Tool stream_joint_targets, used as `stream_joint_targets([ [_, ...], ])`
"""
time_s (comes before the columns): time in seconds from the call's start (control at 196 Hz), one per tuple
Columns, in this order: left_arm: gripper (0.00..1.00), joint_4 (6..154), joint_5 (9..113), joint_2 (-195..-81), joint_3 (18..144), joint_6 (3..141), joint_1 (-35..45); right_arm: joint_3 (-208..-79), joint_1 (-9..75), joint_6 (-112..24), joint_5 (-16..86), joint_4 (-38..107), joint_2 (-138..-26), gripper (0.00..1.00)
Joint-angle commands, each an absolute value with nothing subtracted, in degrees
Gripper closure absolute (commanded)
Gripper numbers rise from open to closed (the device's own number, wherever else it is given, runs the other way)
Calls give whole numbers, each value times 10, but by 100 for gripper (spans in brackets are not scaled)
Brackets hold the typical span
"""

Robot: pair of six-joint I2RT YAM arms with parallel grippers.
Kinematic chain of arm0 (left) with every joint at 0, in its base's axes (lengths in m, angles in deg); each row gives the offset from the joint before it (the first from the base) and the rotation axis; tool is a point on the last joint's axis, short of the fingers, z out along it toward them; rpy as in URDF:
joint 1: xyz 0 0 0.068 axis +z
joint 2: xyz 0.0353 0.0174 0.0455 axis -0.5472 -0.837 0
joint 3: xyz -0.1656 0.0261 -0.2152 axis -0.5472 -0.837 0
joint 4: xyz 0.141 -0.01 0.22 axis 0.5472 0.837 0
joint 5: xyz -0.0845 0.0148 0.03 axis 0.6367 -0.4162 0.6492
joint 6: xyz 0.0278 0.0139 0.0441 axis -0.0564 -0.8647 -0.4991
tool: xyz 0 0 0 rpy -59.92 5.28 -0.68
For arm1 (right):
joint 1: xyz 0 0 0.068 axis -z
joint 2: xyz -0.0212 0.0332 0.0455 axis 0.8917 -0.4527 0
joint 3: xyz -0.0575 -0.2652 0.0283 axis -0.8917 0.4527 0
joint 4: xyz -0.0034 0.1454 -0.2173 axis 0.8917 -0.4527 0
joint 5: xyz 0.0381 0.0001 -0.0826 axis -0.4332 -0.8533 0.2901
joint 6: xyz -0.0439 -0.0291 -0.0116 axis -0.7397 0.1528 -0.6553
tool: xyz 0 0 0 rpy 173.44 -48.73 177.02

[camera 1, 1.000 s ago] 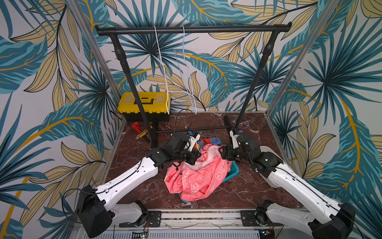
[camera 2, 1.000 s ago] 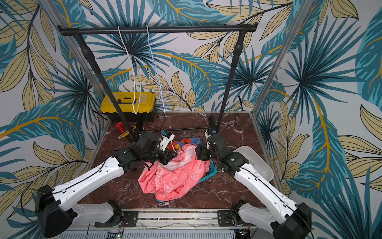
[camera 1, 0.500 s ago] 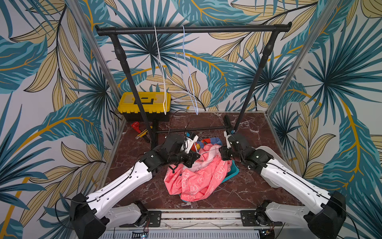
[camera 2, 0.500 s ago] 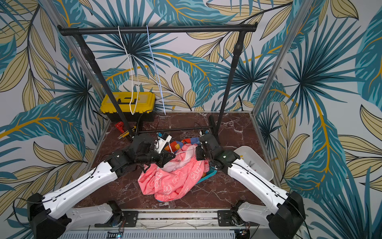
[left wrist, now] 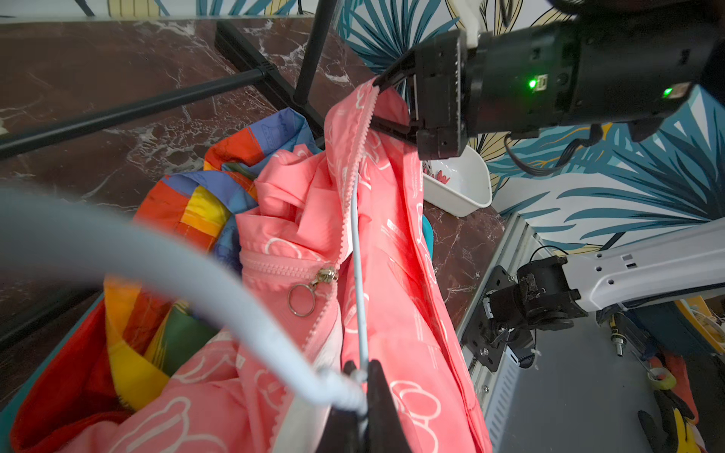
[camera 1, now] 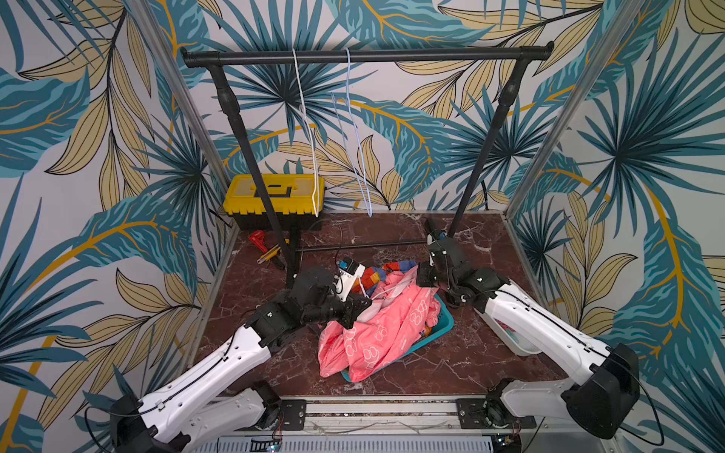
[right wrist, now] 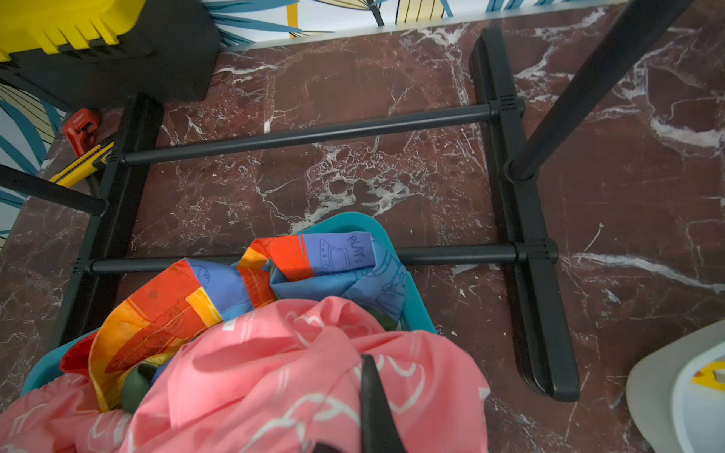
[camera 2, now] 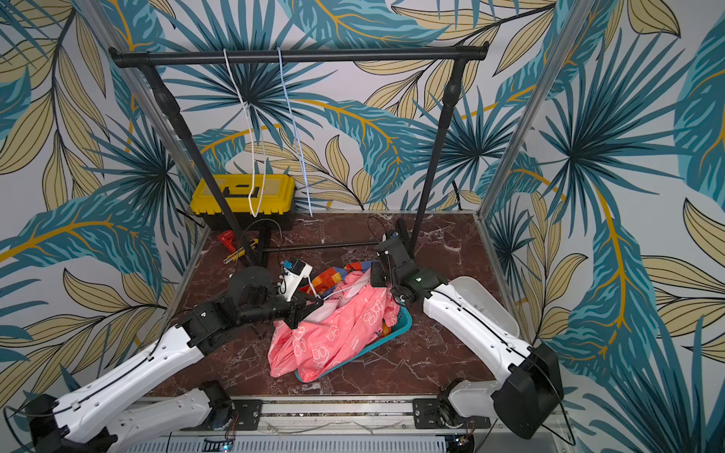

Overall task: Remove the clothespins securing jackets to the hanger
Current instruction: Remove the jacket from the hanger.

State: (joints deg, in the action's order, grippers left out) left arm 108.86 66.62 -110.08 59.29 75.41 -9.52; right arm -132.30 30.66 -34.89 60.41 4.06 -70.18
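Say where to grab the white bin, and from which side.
Probably pinch the thin rim of the white bin at its wall-side edge, coming down from above: it sits upright and open-topped, the rim is its only narrow part, and the right arm covers its inner edge.

Marble tabletop w/ toolbox, rack, teal basket, white tub.

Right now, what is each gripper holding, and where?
Left gripper: jaws shut on the pale wire hanger at its twisted neck. Right gripper: pink jacket, at the top of its zipper edge.
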Motion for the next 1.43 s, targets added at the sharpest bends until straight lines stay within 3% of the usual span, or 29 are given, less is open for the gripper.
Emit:
stream_joint_targets([
  [0.0,100,1118,686,-1061,581,748,-99,-1333,331,-326,638,31,-715,100],
  [0.148,100,1122,697,-1032,578,742,-98,-1321,352,-313,616,30,-719,100],
  [0.542,100,1079,549,-968,599,766,-95,-1265,353,-301,543,65,-681,100],
  [0.695,100,997,540,-1023,617,791,-95,-1238,326,-308,538,89,-655,95],
  [1.119,100,915,496,-1276,829,769,-95,-1195,278,-313,534,121,-626,90],
  [1.175,100,915,498,-1304,855,770,-95,-1191,276,-314,539,120,-621,83],
  [1.247,100,902,477,-1328,882,770,-96,-1179,274,-320,554,123,-600,56],
  [1.303,100,890,451,-1348,910,759,-95,-1177,269,-326,574,112,-584,44],
  [1.426,100,890,421,-1400,988,741,-95,-1180,238,-348,658,87,-540,30],
])
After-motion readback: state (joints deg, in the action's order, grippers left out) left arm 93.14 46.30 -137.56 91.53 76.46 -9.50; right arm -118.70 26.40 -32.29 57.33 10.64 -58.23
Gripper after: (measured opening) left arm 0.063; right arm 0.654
